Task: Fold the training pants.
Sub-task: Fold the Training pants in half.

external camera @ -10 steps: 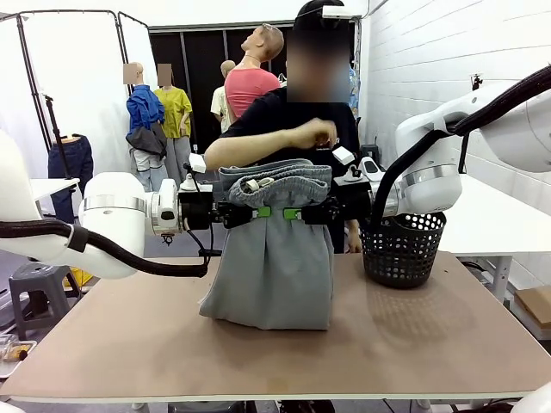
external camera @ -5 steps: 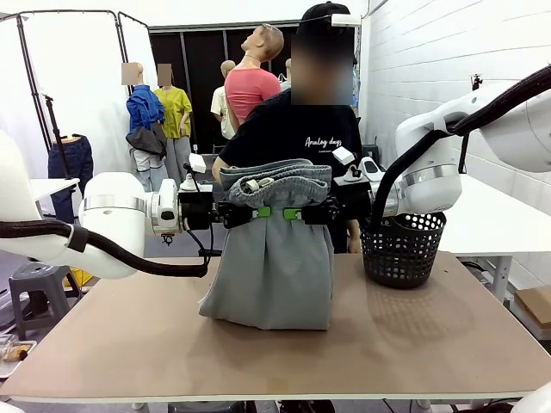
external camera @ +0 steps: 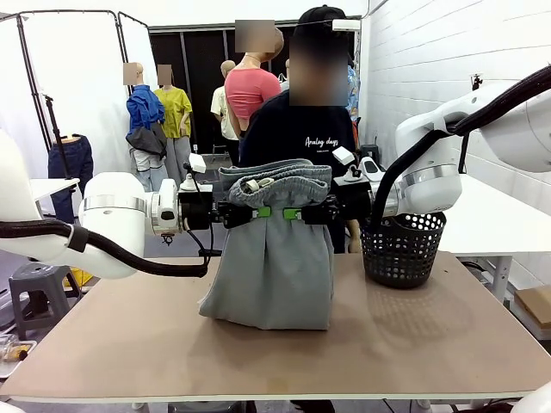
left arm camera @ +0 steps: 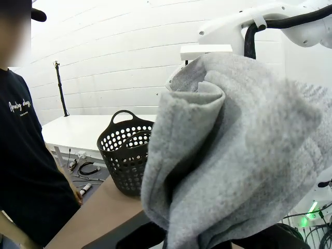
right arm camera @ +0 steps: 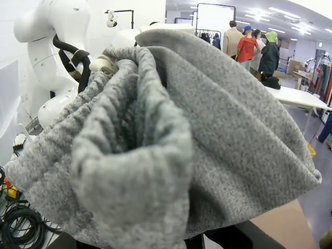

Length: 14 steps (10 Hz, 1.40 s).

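The light grey training pants (external camera: 274, 258) hang in the air over the middle of the table, waistband and white drawstring (external camera: 255, 183) flopped over on top, lower end resting on the tabletop. My left gripper (external camera: 256, 212) is shut on the cloth from the left and my right gripper (external camera: 296, 212) is shut on it from the right, green pads facing each other. Grey jersey folds (left arm camera: 233, 155) drape over my left fingers in the left wrist view, and the gathered waistband (right arm camera: 129, 135) covers my right fingers in the right wrist view.
A black perforated basket (external camera: 402, 248) stands on the table just right of the pants, close to my right arm. A person in a black T-shirt (external camera: 297, 129) stands behind the pants at the far side. The brown tabletop (external camera: 258, 353) stretches in front.
The person's raised hand at chest height came down and went out of sight behind the pants. Both grippers and the pants have stayed where they were.
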Each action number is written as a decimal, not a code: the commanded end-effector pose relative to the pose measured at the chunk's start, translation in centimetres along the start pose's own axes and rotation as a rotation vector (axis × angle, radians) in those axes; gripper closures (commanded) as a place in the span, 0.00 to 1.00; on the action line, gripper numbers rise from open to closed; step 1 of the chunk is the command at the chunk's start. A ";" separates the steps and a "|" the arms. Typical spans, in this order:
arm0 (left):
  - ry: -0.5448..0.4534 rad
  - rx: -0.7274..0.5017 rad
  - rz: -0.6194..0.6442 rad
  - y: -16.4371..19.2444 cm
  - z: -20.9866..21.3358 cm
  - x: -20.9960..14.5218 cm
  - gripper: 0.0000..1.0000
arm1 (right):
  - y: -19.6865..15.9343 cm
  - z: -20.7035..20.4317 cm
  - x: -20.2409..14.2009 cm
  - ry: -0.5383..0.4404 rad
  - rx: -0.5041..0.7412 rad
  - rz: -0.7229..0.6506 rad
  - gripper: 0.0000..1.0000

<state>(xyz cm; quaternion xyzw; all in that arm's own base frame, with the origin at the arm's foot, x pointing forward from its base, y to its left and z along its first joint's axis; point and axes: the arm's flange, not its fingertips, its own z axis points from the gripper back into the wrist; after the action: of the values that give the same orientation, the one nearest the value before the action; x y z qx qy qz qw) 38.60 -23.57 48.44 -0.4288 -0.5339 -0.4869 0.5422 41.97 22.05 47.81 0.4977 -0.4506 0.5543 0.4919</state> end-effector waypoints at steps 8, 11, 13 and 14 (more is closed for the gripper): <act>-0.004 0.019 -0.001 -0.1 -0.2 0.3 1.00 | 0.1 0.0 0.1 -0.016 0.007 -0.003 1.00; -0.004 0.019 -0.001 -0.1 -0.2 0.3 1.00 | 0.1 0.0 0.1 -0.016 0.007 -0.003 1.00; -0.004 0.019 -0.001 -0.1 -0.2 0.3 1.00 | 0.1 0.0 0.1 -0.016 0.007 -0.003 1.00; -0.004 0.019 -0.001 -0.1 -0.2 0.3 1.00 | 0.1 0.0 0.1 -0.016 0.007 -0.003 1.00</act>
<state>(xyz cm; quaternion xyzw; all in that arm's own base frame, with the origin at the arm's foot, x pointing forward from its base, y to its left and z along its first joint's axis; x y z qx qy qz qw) 38.60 -23.57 48.44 -0.4287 -0.5339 -0.4870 0.5422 41.97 22.05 47.81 0.4977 -0.4506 0.5543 0.4919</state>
